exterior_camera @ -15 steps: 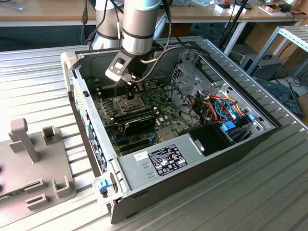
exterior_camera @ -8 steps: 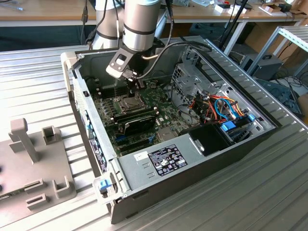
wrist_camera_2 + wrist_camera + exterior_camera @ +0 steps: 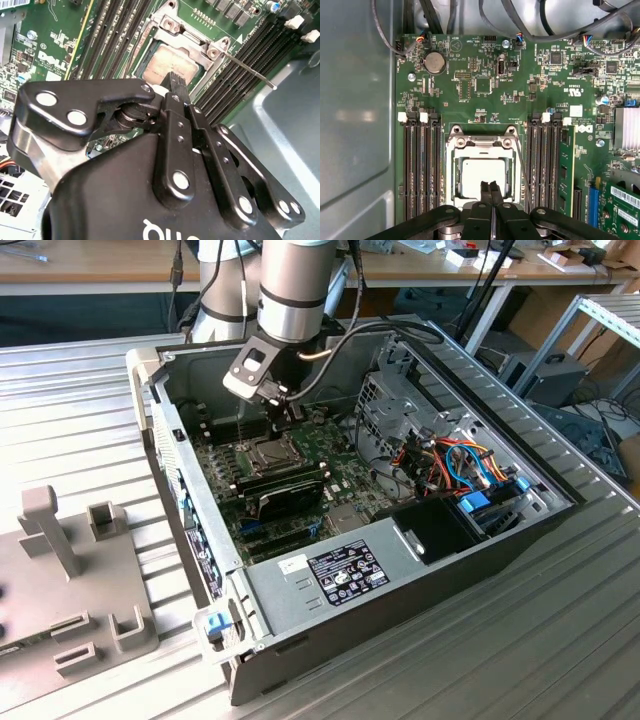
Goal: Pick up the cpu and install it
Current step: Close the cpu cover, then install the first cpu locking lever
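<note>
The cpu (image 3: 479, 176), a flat silver-grey square, lies in the socket on the green motherboard (image 3: 485, 85), with the hinged metal frame (image 3: 481, 143) around its edges. In the second wrist view the cpu (image 3: 166, 64) shows just past the fingertips. My gripper (image 3: 490, 189) hangs directly over the cpu's edge, its two black fingers pressed together with nothing between them. In the exterior view the gripper (image 3: 284, 418) reaches down into the open computer case (image 3: 400, 590) above the socket (image 3: 268, 450). I cannot tell whether the fingertips touch the cpu.
Memory slots (image 3: 420, 165) flank the socket on both sides. The thin socket lever (image 3: 250, 72) sticks up. A long black expansion card (image 3: 285, 490) lies close by, with a drive cage and coloured cables (image 3: 460, 465) beyond. A grey fixture (image 3: 70, 570) stands at the exterior view's left.
</note>
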`<control>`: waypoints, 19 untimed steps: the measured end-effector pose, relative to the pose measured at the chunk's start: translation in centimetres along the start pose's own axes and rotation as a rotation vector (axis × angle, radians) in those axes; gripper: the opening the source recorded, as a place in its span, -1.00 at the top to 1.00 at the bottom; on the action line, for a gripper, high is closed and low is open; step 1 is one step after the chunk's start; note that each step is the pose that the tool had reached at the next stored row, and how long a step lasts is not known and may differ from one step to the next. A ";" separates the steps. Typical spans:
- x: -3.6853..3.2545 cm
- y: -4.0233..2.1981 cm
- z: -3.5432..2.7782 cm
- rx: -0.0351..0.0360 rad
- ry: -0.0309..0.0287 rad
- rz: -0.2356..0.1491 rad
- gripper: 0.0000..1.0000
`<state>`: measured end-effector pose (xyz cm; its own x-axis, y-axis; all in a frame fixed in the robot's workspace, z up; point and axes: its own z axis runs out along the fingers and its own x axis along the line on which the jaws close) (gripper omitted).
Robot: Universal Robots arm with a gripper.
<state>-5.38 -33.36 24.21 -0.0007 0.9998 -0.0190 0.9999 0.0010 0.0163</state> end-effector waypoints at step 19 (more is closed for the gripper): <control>0.00 0.27 0.00 0.0000 0.0000 0.000 0.79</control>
<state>-5.11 -33.36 24.21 -0.0009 0.9998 -0.0190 0.9999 0.0012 0.0163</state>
